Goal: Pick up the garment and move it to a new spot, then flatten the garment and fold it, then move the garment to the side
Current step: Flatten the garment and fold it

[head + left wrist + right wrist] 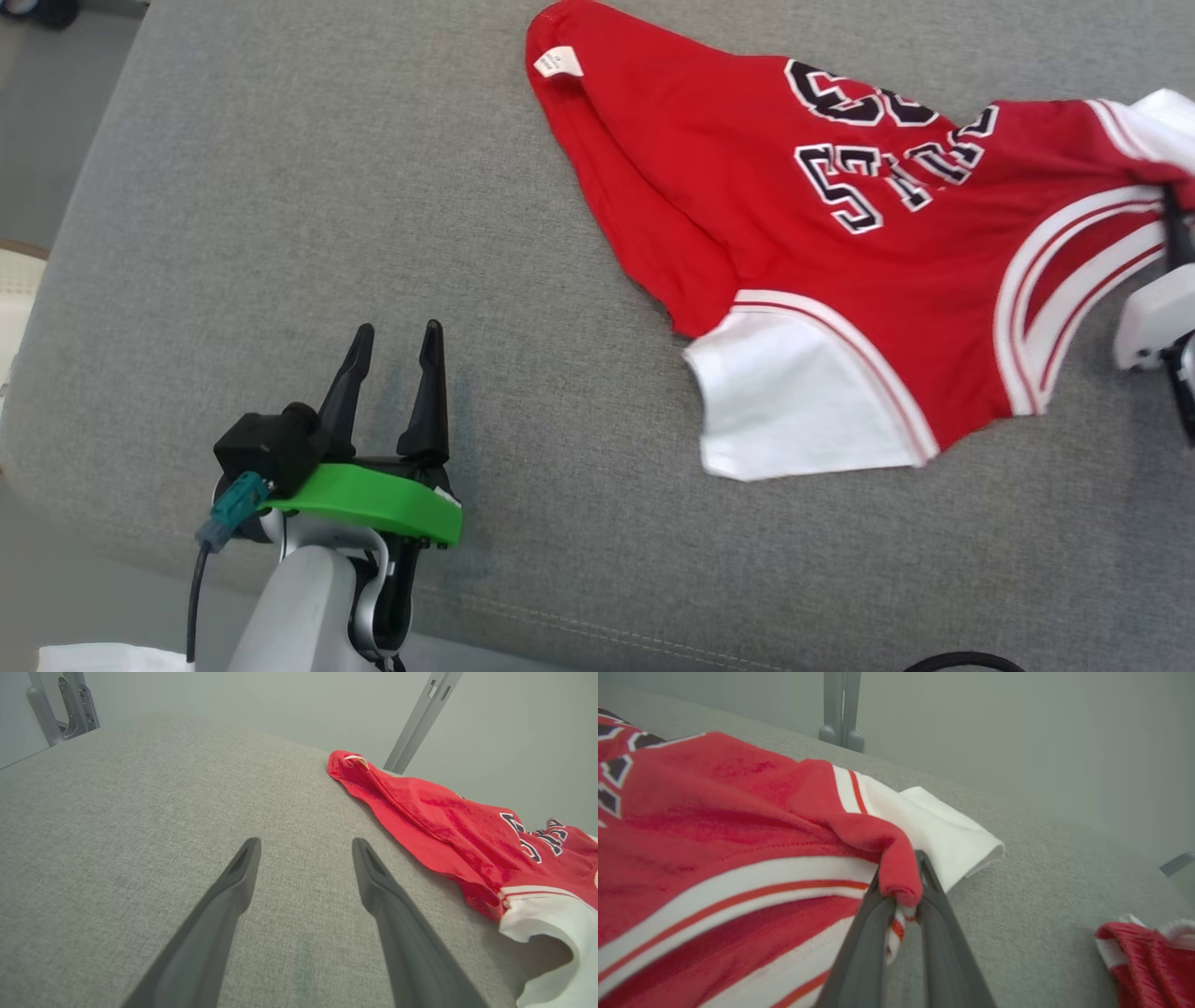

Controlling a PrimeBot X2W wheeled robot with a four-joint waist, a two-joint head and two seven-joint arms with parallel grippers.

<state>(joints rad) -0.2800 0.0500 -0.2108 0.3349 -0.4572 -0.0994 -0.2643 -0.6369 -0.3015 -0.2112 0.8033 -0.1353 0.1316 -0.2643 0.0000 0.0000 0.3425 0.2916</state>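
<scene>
Right hand (900,877) closed on garment (840,280) edge; left hand (397,327) open, well apart.

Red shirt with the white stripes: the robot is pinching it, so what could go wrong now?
The right gripper pinches only a small fold at the edge of the red and white jersey; it might slip out when lifted.
The left gripper stands open, apart from the jersey, so the cloth may hang bunched from one spot.
A second red and white cloth lies near the right gripper; dragging could snag it.
</scene>
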